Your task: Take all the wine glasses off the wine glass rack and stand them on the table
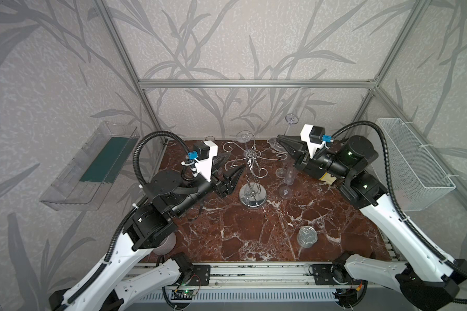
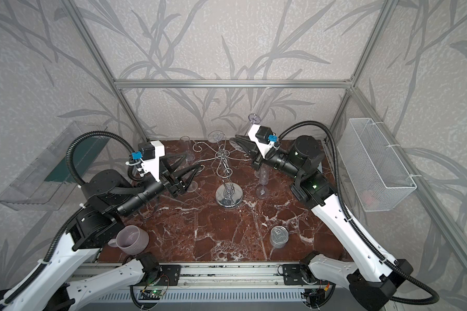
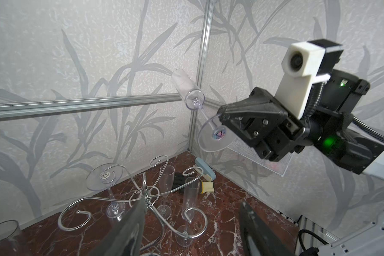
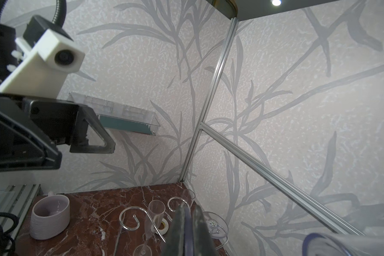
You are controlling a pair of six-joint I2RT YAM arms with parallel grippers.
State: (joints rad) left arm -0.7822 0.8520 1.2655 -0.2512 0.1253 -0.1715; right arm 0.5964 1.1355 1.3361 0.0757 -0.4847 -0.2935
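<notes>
The chrome wine glass rack (image 1: 250, 167) (image 2: 228, 172) stands mid-table on its round mirrored base, and its curled arms show in the left wrist view (image 3: 146, 195). One clear glass (image 1: 244, 136) (image 3: 104, 177) hangs upside down from a far arm. My right gripper (image 1: 278, 138) (image 2: 233, 140) (image 4: 189, 212) is shut on the foot of a wine glass (image 1: 302, 102) (image 3: 187, 88). That glass is clear of the rack and slants up toward the back wall. My left gripper (image 1: 231, 168) (image 2: 192, 163) (image 3: 191, 221) is open and empty, just left of the rack.
Clear flutes (image 1: 290, 177) (image 3: 164, 188) stand on the marble right of the rack, and another (image 2: 185, 148) stands to its left. A tin can (image 1: 307, 236) sits front right and a mauve mug (image 2: 131, 239) front left. A wire basket (image 1: 415, 164) and a clear shelf (image 1: 92, 167) hang on the side walls.
</notes>
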